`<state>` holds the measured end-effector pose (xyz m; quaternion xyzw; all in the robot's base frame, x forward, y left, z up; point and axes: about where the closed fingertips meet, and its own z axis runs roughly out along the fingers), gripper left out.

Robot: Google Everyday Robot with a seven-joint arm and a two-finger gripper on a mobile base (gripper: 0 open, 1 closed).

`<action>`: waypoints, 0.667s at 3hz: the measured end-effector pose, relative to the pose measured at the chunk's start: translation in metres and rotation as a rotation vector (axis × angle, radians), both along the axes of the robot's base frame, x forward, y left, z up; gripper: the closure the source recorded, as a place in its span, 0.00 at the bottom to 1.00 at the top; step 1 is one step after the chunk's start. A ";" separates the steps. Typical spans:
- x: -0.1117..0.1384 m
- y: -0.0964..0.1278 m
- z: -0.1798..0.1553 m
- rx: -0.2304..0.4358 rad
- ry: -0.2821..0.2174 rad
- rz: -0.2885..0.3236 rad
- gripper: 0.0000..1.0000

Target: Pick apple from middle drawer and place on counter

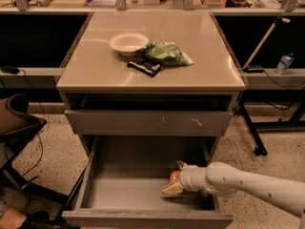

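While the counter (200,37) is carrying a bowl (128,42), a bag (166,53) and a packet (144,67), the drawer (124,190) is standing pulled out under a shallower drawer (143,122). The pincer (175,177) is sitting low in its right front corner, around the apple (175,175); whether it is clamping, I cannot tell. A loose hold is risking a dropped, rolling apple, and a careless lift is risking a knock against the shallower drawer's front.

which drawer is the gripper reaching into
The deep, wide-open middle drawer, where the gripper sits at the apple; the scratched drawer above is barely out.
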<state>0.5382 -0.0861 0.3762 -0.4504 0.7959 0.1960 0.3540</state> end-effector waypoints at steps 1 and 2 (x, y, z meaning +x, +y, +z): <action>0.000 0.000 0.000 0.000 0.000 0.000 0.42; 0.000 0.000 0.000 0.000 0.000 0.000 0.65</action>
